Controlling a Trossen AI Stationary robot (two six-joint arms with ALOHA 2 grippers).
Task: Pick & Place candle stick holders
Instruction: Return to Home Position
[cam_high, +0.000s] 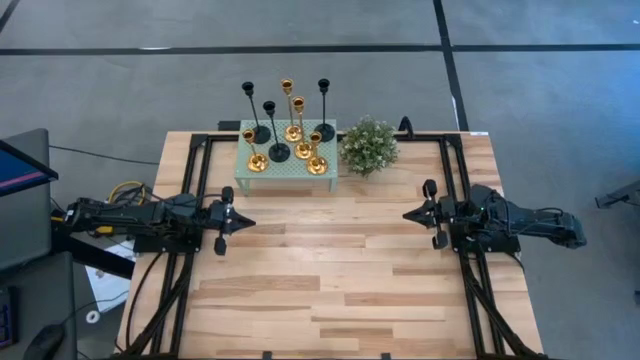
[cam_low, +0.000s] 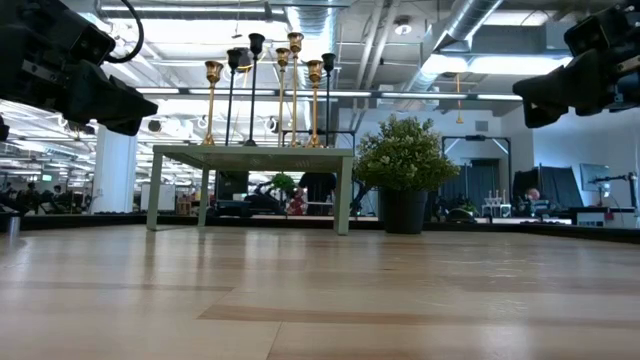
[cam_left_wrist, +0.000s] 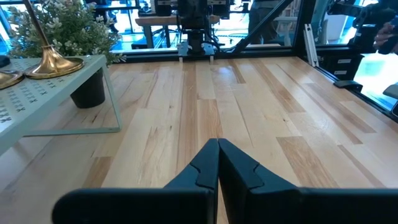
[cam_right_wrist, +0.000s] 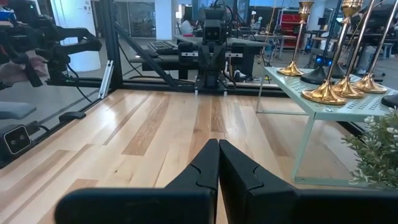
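Mint-green mesh-top side table (cam_high: 288, 171) sits far-centre on the wooden workbench (cam_high: 330, 285). Bushy potted plant (cam_high: 369, 146) in a dark pot is just beside its right end. Black frame rails (cam_high: 199, 200) run near-to-far on both sides. Screen (cam_high: 18, 168) and yellow cables (cam_high: 128, 190) lie off the left edge. Grey floor (cam_high: 300, 80) beyond has dark lines.

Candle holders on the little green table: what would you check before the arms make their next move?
1. All seven candle holders on the mint table: ok.
2. Every holder upright: ok.
3. The left tool shut, holding nothing: ok.
4. The right tool shut, holding nothing: ok.
5. Both tools apart from the mint table and the plant: ok.
6. Holders firmly seated, not wobbling: cannot tell.
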